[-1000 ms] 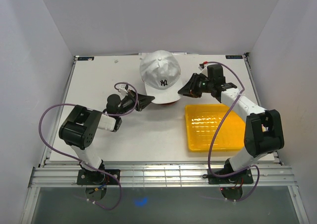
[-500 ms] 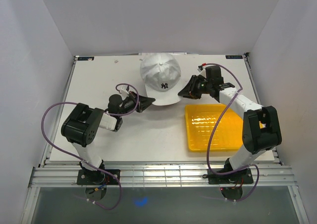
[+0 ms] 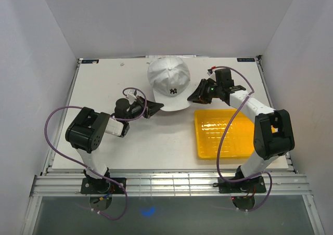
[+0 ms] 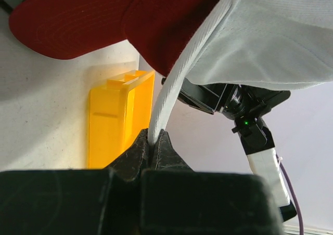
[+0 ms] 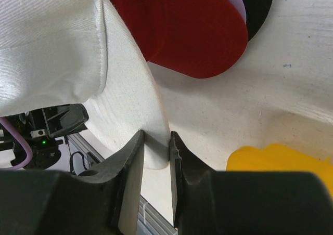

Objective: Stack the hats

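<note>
Left tool (image 3: 154, 108) and right tool (image 3: 193, 96) clamped white hat (image 3: 167, 78) brim over red hat (image 4: 78, 16); next: lower squarely, then release.

Logo cap (image 3: 168, 81) sits back-centre on the worktop (image 3: 104, 79), on top of another cap (image 4: 78, 16) whose brim pokes out underneath, left gripper (image 3: 155, 108) on its brim's left edge, right gripper (image 3: 192, 96) on the right edge, tray (image 3: 229, 133) just in front of that right gripper.
</note>
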`<action>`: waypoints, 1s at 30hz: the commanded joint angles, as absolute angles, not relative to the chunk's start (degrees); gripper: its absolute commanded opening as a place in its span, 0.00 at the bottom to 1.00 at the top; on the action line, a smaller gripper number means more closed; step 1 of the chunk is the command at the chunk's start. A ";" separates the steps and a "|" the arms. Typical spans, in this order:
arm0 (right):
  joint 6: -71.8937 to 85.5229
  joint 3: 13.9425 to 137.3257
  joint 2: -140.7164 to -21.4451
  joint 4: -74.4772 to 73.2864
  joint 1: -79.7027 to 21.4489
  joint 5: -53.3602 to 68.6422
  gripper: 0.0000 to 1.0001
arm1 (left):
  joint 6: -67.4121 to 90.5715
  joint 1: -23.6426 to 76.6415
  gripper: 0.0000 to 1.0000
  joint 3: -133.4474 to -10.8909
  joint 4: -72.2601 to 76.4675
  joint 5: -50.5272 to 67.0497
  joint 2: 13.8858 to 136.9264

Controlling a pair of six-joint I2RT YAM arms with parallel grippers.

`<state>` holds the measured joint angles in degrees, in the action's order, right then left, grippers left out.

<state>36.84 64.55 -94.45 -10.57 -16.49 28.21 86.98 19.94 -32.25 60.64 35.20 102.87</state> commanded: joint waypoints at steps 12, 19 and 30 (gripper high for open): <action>32.17 66.97 -97.21 -14.50 -14.50 14.68 0.20 | 83.24 20.92 0.23 -30.67 44.13 40.34 104.68; 32.17 67.94 -97.38 -15.03 -14.50 14.77 0.20 | 82.09 20.92 0.40 -31.02 42.28 40.25 103.45; 31.73 69.70 -99.58 -15.73 -14.50 14.15 0.20 | 79.63 20.83 0.43 -33.13 37.71 40.60 101.17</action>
